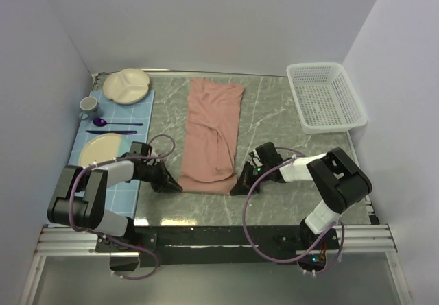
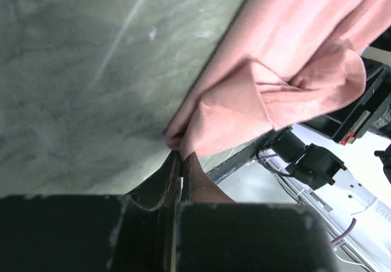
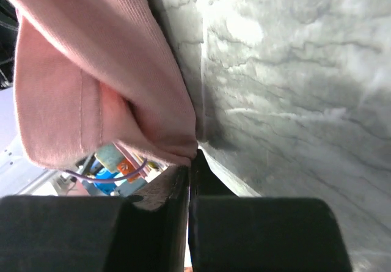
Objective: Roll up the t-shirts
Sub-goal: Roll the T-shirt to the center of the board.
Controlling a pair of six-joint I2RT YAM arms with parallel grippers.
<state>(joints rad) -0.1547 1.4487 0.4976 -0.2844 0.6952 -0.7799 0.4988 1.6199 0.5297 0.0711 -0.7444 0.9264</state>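
A dusty-pink t-shirt [image 1: 211, 132] lies folded into a long strip down the middle of the marble table, its plain side up. My left gripper [image 1: 177, 186] is shut on the strip's near left corner, and in the left wrist view its jaws [image 2: 178, 157] pinch the pink cloth [image 2: 287, 70], which rises slightly off the table. At the near right corner, my right gripper [image 1: 237, 189] is shut on the t-shirt too. The right wrist view shows its closed tips [image 3: 194, 157] biting the hem [image 3: 91, 101], lifted a little.
A white plastic basket [image 1: 324, 96] stands at the back right. On a blue mat [image 1: 104, 155] at the left are a divided plate [image 1: 126, 86], a mug [image 1: 88, 105], purple cutlery [image 1: 115, 123] and a second plate [image 1: 101, 149]. White walls enclose the table.
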